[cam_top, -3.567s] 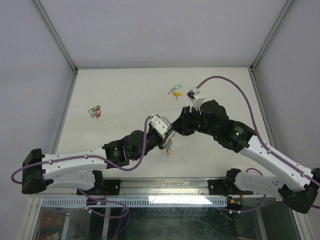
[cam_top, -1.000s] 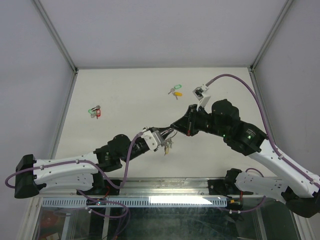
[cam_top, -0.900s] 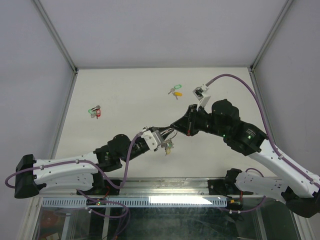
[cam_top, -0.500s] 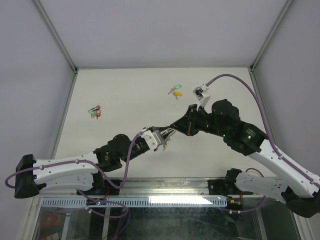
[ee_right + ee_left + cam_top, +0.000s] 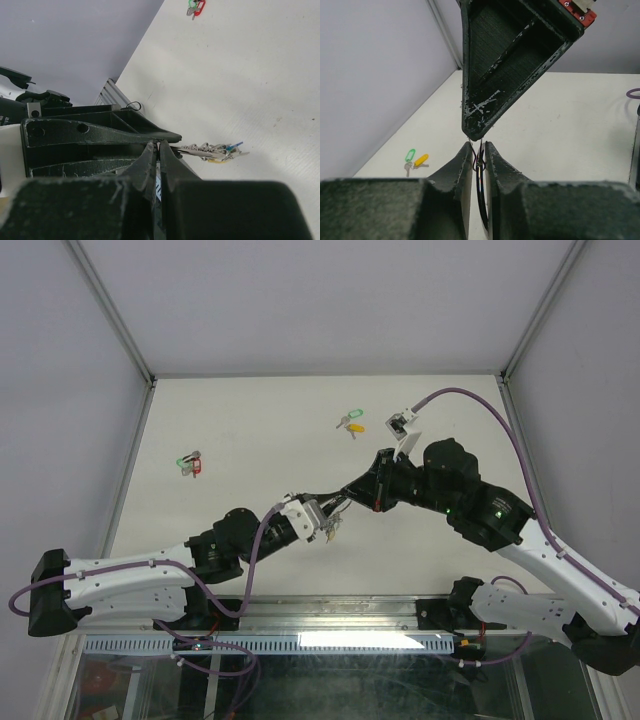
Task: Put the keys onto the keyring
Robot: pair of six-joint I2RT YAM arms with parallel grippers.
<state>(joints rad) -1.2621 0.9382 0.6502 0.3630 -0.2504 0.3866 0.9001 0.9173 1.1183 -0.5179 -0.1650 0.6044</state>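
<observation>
- While both arms meet over the middle of a matt white table [image 5: 250,410], plain grey walls [image 5: 300,300] close it in on three sides, with silver posts [image 5: 112,312] rising at the far corners.
- The left gripper [image 5: 323,521] [image 5: 479,149] is clamped on the keyring [image 5: 333,527] [image 5: 481,187] [image 5: 207,150], seen edge-on between its fingers, with small keys and a blue tag bunched on it.
- The right gripper [image 5: 343,503] [image 5: 158,146] is clenched tight, its tips touching the ring's top; whether it pinches the wire cannot be told.
- The keys [image 5: 350,424] [image 5: 415,159], one green-tagged and one yellow-tagged, lie together on the far part of the table, well apart from the ring.
- A red-and-green pair [image 5: 189,462] [image 5: 196,7] lies near the left wall.
- White print [image 5: 6,120] on the left arm's black housing is too small to read.
</observation>
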